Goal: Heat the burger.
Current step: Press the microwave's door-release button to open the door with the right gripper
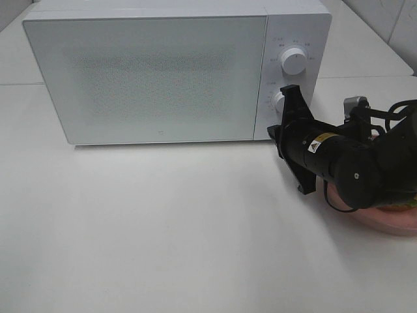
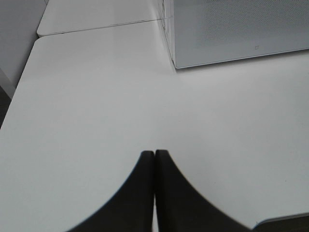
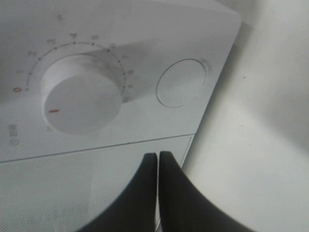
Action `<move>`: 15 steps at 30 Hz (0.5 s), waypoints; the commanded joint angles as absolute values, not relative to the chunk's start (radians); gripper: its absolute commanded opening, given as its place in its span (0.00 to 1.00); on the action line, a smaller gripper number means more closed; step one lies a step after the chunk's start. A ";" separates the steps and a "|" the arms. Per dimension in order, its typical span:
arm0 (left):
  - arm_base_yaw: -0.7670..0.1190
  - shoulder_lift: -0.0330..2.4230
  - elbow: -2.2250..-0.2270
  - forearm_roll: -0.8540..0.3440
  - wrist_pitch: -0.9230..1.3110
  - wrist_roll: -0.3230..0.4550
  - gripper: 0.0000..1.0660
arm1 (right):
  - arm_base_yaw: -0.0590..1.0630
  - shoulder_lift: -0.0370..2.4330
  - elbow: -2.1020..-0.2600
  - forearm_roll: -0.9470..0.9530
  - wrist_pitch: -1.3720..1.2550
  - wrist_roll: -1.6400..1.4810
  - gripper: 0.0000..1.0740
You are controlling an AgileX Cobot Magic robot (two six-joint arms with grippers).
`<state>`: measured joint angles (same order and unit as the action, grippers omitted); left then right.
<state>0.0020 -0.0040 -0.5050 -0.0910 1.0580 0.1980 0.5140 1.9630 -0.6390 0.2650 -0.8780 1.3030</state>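
At 4 o'clock on white table [image 1: 163,228], see pink plate [image 1: 391,225] carrying burger [image 1: 405,205] (mostly hidden behind right arm, only coloured sliver showing). At 12 o'clock, see microwave [image 1: 156,72], door shut. Find right gripper [image 3: 158,155] pinched together, holding nothing, tips near control panel's lower dial [image 3: 82,99] and round button [image 3: 181,82]. Find left gripper [image 2: 154,153] likewise pressed together, empty, over table.

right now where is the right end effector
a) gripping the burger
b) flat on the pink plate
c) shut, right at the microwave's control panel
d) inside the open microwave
c: the right end effector is shut and empty just in front of the control panel, near the lower dial, and the microwave has its door closed.
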 commanded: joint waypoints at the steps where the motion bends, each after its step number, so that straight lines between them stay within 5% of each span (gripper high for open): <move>1: 0.003 -0.024 -0.505 -0.096 1.044 0.193 0.00 | 0.511 1.994 -0.660 0.297 -0.900 1.301 0.01; 15: 0.003 -0.024 -0.505 -0.096 1.044 0.193 0.00 | 0.511 2.066 -0.761 0.447 -0.939 1.238 0.02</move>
<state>0.0020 -0.0040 -0.5050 -0.0910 1.0580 0.1980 0.5140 2.0660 -0.7520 0.4460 -0.9310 1.2550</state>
